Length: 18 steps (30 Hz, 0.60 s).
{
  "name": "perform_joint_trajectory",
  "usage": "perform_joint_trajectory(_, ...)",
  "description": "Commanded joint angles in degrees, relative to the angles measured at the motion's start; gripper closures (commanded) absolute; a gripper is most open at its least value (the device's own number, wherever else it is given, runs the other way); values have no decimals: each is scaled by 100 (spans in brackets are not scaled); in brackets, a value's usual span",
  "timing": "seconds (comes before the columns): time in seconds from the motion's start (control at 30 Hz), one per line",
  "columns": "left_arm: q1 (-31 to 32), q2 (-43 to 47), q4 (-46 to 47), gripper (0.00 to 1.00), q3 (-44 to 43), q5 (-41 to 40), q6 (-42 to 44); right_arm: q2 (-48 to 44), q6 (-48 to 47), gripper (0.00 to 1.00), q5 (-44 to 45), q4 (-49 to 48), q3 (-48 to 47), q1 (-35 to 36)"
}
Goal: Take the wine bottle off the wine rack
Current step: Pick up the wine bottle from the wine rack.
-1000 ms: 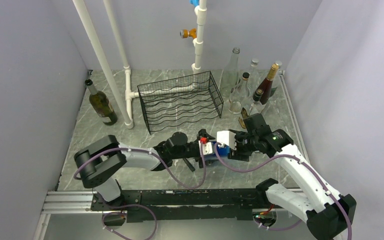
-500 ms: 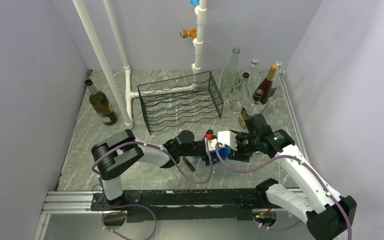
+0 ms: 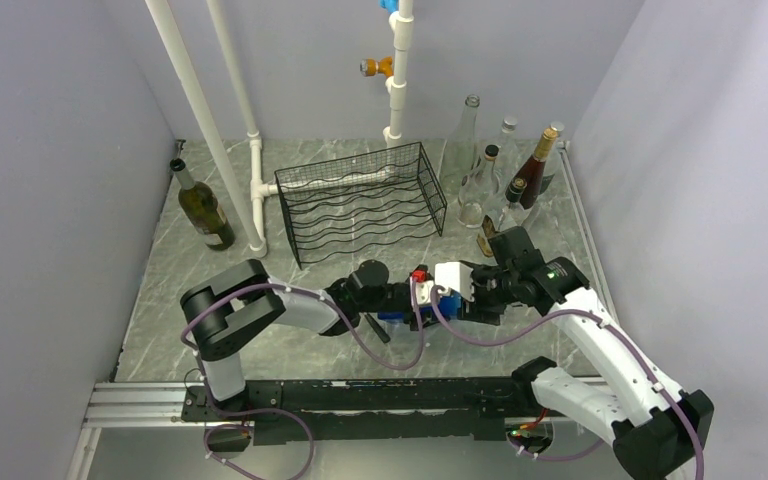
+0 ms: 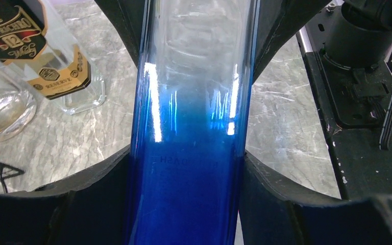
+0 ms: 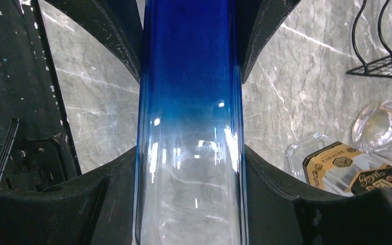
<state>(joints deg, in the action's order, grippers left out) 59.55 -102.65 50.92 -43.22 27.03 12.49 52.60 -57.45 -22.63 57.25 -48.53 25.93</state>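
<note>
Two arms share one bottle — blue at one end, clear at the other. The left pincer and right pincer each clamp its sides. It is out of the rack, held over the desk just near of the rack's right end — spare bottles stand far right.

I swung the left arm in toward the right, and its elbow joint ended nearer the middle of the table. The left gripper, clamped on the wine bottle, shifted slightly right, closer to the right gripper. Most of that happened in the first half second.
</note>
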Motion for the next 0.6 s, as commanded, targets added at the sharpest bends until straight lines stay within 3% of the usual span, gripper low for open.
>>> perform_joint_trajectory(0.0,66,447,731,100,238,-1076,-316,94,720,47,-192,-600,-523,108)
perform_joint_trajectory(0.1,66,624,706,100,277,-1101,-309,106,944,34,-381,-522,-646,-18)
perform_joint_trajectory(0.33,68,824,1036,100,524,-1401,-347,2,957,17,-1113,-169,-1030,-613)
perform_joint_trajectory(0.57,70,825,1446,100,736,-1680,-518,-139,958,13,-1504,-78,-1114,-1094)
